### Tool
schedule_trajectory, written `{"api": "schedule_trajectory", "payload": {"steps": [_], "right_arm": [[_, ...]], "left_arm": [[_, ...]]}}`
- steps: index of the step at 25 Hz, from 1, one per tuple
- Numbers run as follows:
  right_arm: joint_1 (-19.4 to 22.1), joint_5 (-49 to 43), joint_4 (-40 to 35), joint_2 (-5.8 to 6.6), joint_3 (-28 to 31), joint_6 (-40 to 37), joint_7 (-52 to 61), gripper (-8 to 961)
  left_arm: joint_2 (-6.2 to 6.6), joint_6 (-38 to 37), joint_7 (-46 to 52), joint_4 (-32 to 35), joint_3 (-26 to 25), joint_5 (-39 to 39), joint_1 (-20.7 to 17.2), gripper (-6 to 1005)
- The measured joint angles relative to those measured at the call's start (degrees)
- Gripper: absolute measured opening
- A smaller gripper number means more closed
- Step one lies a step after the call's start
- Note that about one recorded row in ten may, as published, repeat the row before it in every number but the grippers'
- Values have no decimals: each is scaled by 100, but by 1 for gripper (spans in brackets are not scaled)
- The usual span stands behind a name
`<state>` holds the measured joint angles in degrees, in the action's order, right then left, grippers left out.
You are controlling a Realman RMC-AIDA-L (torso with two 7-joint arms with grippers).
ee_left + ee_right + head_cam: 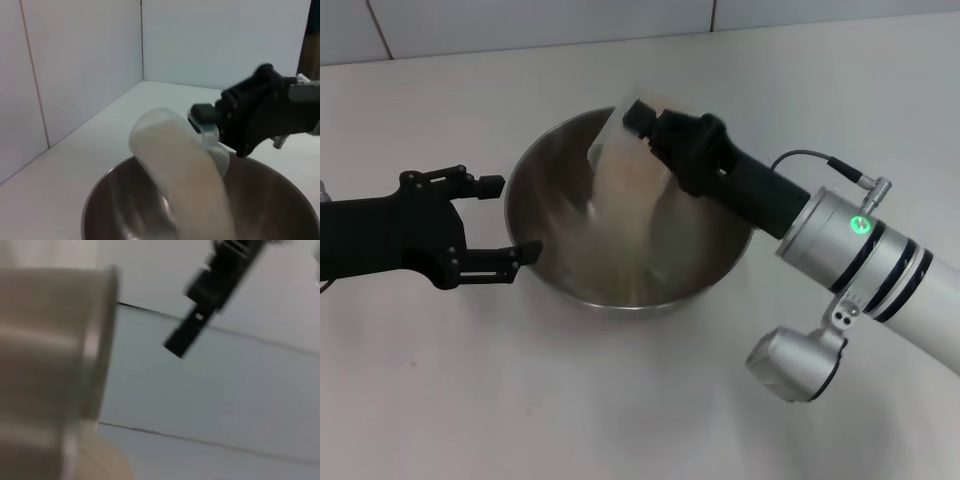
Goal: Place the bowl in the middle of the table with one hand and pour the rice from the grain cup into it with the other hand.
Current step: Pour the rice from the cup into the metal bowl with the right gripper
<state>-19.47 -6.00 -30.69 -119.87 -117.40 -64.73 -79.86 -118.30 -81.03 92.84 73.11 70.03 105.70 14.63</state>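
Pouring: our right claw (638, 118) clenches the tipped grain cup (612, 135) over the bowl (625, 225), frame centre | rice (620, 200) streaming in | keep the mouth inside the rim | left claw (500, 215) released, beside the bowl above the tabletop (470, 380)

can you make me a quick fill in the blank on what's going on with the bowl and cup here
1. The right gripper holds the cup tipped over the ____.
2. The stuff streaming out of the cup is ____.
3. The left gripper hovers beside the bowl with its fingers ____.
4. The bowl rests on a white ____.

Missing words: bowl; rice; open; table
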Motion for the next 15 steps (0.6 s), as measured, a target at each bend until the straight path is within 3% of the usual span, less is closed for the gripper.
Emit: {"api": "schedule_trajectory", "payload": {"steps": [3, 15], "right_arm": [[47, -7, -89, 0, -147, 98, -815, 41], [46, -41, -148, 0, -233, 153, -1958, 54]], "left_arm": [[1, 0, 1, 7, 0, 2, 10, 864], [1, 0, 5, 11, 11, 2, 29, 864]]}}
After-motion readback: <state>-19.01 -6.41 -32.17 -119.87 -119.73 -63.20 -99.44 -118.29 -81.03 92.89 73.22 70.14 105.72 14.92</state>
